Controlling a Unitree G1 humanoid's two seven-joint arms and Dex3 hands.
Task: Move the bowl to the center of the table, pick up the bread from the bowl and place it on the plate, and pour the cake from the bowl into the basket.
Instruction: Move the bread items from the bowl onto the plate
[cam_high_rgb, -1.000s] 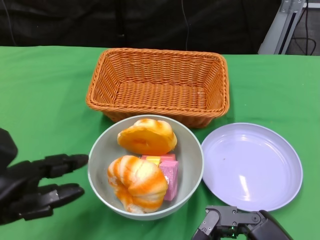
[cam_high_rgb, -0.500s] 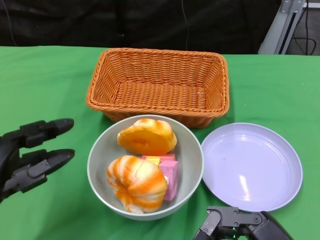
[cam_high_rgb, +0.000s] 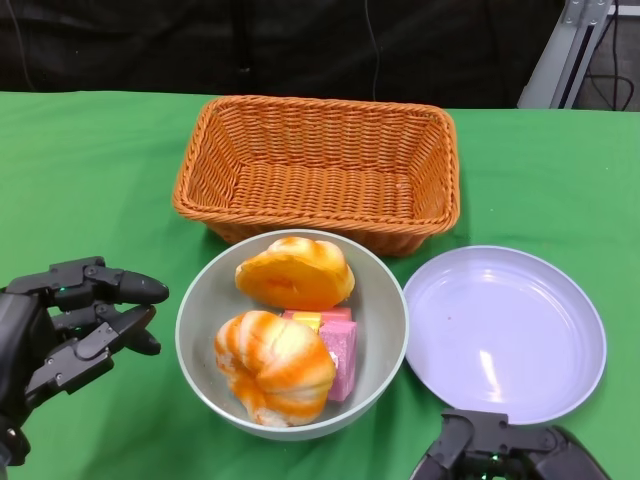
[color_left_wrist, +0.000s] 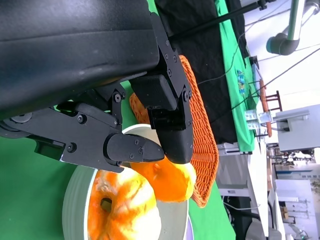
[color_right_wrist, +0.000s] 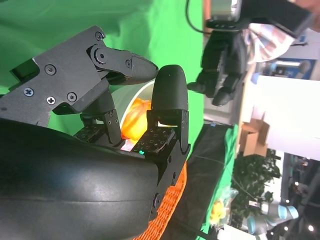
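Note:
The grey-green bowl (cam_high_rgb: 382, 300) stands just in front of the wicker basket (cam_high_rgb: 320, 160). It holds a striped orange-and-white bread (cam_high_rgb: 275, 365), a rounder orange bread (cam_high_rgb: 295, 272) and a pink-and-yellow cake (cam_high_rgb: 338, 350). The lilac plate (cam_high_rgb: 505, 330) lies to its right, rim close to the bowl's. My left hand (cam_high_rgb: 70, 325) hovers left of the bowl with fingers nearly closed and pointing toward its rim, a small gap between, holding nothing. My right hand (cam_high_rgb: 500, 455) shows at the front edge below the plate, fingers closed and empty. The left wrist view shows both breads (color_left_wrist: 125, 210) past my fingers.
Green cloth covers the table (cam_high_rgb: 90, 170). The basket is empty and takes the far middle. A black backdrop hangs behind the table, and a metal stand (cam_high_rgb: 575, 50) rises at the far right.
My left hand rose a little and shifted slightly. The right hand slid slightly right and up. The bowl stayed put.

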